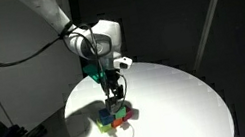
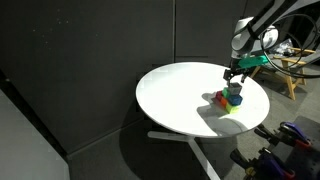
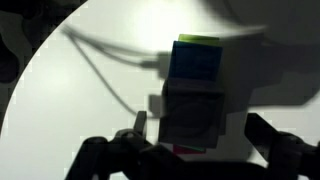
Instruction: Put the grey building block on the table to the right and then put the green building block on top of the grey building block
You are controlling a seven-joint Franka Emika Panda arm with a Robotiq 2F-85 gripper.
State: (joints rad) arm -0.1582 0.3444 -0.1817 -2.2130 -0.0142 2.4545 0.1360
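Observation:
Several small blocks sit bunched in a low pile (image 1: pixel 117 115) near the table's (image 1: pixel 184 98) front edge, also visible in the other exterior view as a pile (image 2: pixel 229 99). In the wrist view the grey building block (image 3: pixel 193 100) lies in shadow on top, with a blue block (image 3: pixel 196 62) beyond it and a yellow-green edge (image 3: pixel 198 40) past that. A sliver of red shows beneath the grey one. I can single out the green building block in the pile in the exterior views. My gripper (image 3: pixel 197 125) hangs just above the pile, open, its fingers either side of the grey block and not touching it.
The round white table (image 2: pixel 180 95) stands on a pedestal against dark curtains. Most of its bare top stretches away from the pile. A cable's shadow (image 3: pixel 110 70) crosses the surface in the wrist view. Equipment and a chair (image 2: pixel 290 70) stand beyond the table's rim.

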